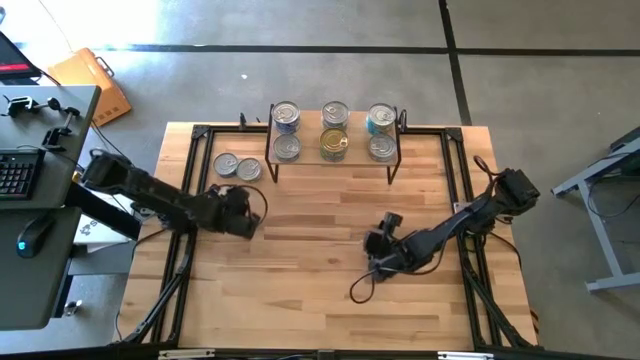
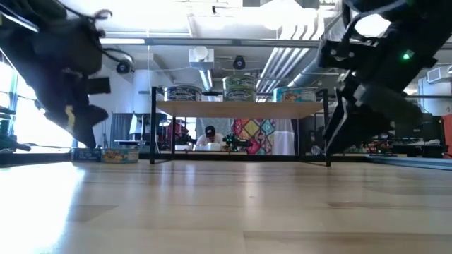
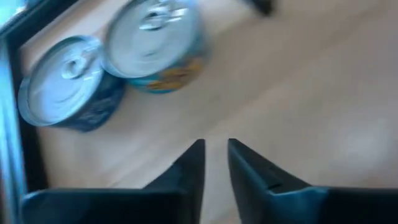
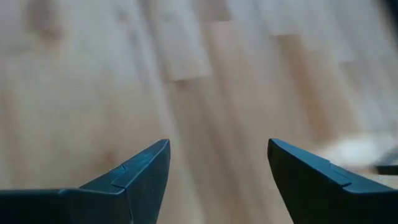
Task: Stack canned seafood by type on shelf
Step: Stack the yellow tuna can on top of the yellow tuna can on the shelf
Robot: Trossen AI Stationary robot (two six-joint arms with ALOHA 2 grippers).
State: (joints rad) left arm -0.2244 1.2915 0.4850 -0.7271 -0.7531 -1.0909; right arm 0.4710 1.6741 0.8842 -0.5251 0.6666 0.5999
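Several round flat tins of canned seafood stand in two rows on the shelf (image 1: 300, 165) at the table's far side, silver-lidded ones (image 1: 286, 116) and a gold-lidded one (image 1: 334, 144). Two more silver-lidded tins (image 1: 225, 163) (image 1: 249, 170) rest on their bases on the table, left of the shelf; the left wrist view shows them as a dark-sided tin (image 3: 65, 84) and a teal-and-yellow one (image 3: 155, 43). My left gripper (image 1: 248, 203) (image 3: 216, 144) hovers just near of them, its fingers a narrow gap apart, holding nothing. My right gripper (image 1: 372, 250) (image 4: 217, 144) stands part open over bare wood at centre right.
A black metal frame (image 1: 195, 135) runs along the table's left, far and right sides. A loose cable (image 1: 358, 288) loops below the right gripper. Bare wood lies between the two arms and toward the near edge. A desk with a keyboard (image 1: 15, 170) stands off the table's left.
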